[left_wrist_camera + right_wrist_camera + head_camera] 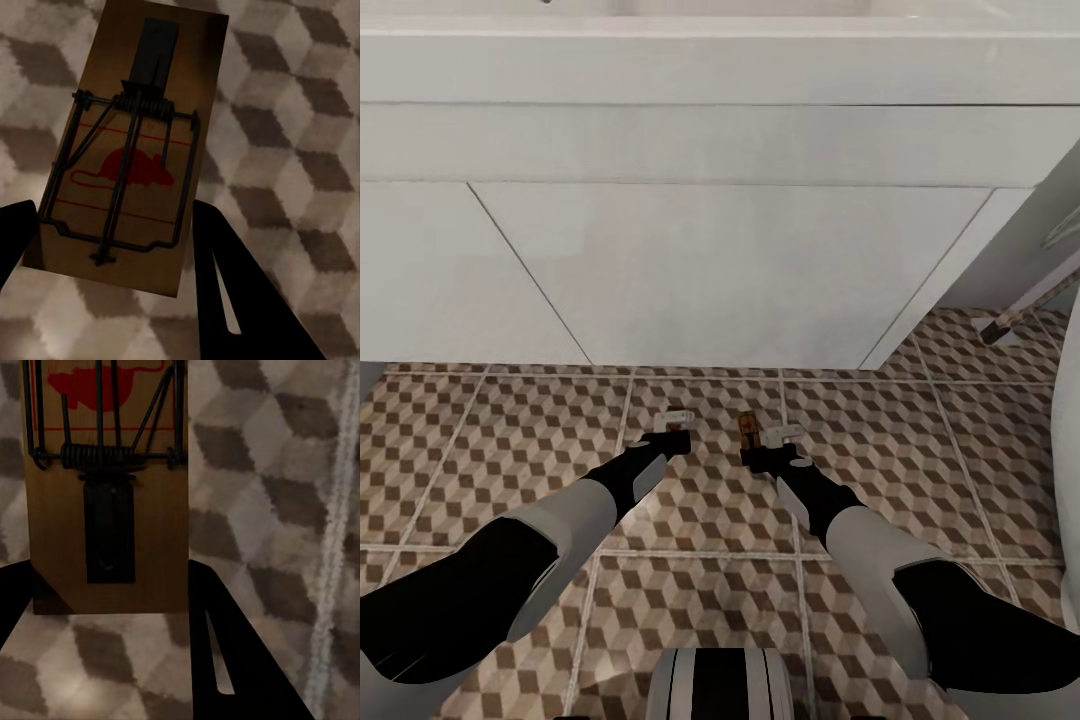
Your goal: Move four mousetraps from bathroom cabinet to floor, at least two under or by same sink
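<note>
2 mousetraps, left [676, 413] and right [747, 428], are held above the bathroom floor [510, 440] before the bathroom sink [700, 260].

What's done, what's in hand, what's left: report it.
Done: robot stands at the bathroom sink. In hand: left gripper grips first mousetrap, right gripper second mousetrap, both above the bathroom floor. Left: set both down; the other two cannot be judged.

Cube-patterned bathroom floor [510, 440] with light grout lines; neither mousetrap [127, 150] rests on it.
</note>
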Robot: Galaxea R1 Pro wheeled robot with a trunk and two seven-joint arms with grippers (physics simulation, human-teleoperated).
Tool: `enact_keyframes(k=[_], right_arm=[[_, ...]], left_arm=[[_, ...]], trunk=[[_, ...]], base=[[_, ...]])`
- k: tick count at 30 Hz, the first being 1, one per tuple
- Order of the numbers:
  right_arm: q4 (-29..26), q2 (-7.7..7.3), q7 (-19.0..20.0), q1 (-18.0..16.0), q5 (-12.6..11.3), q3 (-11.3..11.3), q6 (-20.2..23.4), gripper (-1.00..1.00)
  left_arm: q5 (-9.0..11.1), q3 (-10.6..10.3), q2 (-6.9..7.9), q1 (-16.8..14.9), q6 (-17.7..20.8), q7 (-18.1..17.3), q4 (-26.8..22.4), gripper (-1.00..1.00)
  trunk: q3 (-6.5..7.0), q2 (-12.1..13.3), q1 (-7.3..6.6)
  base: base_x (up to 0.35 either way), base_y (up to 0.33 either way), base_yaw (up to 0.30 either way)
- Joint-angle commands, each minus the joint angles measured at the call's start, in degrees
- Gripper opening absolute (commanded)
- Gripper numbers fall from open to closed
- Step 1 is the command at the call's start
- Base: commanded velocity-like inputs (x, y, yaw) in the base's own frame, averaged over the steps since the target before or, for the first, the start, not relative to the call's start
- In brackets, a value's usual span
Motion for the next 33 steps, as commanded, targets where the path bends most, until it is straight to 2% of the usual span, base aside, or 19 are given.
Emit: enact_keyframes(k=[1, 16, 29, 33], right_arm=[[-0.1, 0.0, -0.2, 0.0, -0.2, 0.2, 0.3, -1.0], [-0.1, 0.0, -0.2, 0.0, -0.2, 0.1, 0.3, -1.0], [-0.1, 0.0, -0.2, 0.0, -0.2, 0.2, 0.3, -1.0], [-0.1, 0.0, -0.2, 0.0, -0.2, 0.2, 0.3, -1.0]], left_arm=[[0.2, -0.4, 0.0, 0.0, 0.2, 0.1, -0.1, -1.0], [0.2, -0.4, 0.0, 0.0, 0.1, 0.2, -0.1, -1.0], [0.2, -0.4, 0.0, 0.0, 0.1, 0.2, -0.1, -1.0], [0.3, -0.4, 0.0, 0.0, 0.1, 0.2, -0.1, -1.0]], trunk=[[-0.03, 0.0, -0.01], [-0.03, 0.0, -0.01], [-2.91, -0.2, 0.33], [-2.91, -0.2, 0.33]], base=[[0.0, 0.0, 0.0], [0.02, 0.0, 0.0], [0.001, 0.0, 0.0], [0.0, 0.0, 0.0]])
